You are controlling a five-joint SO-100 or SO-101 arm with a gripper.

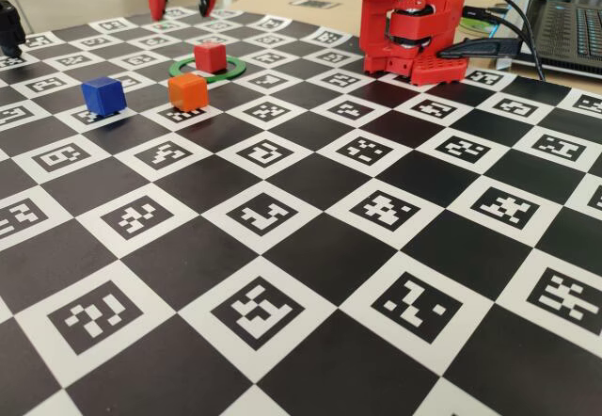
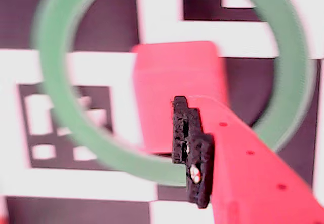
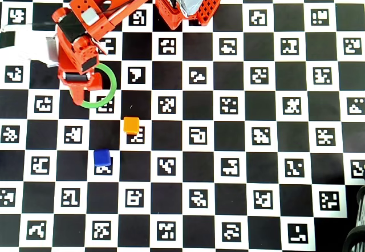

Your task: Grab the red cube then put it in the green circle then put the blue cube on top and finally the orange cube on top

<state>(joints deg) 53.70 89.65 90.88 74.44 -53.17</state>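
Small solid-red cube (image 1: 210,56) sits inside the thin flat green ring (image 1: 229,71) on the checkered surface (image 1: 310,275). My red claw (image 1: 183,8) hangs above it, wide open, I think. Orange cube (image 1: 188,91) and blue cube (image 1: 103,96) sit nearby, outside the ring.

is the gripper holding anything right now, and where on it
Nothing is held. The red cube sits free inside the green circle, and the gripper hangs open above it, its fingers clear of the cube in the fixed view.
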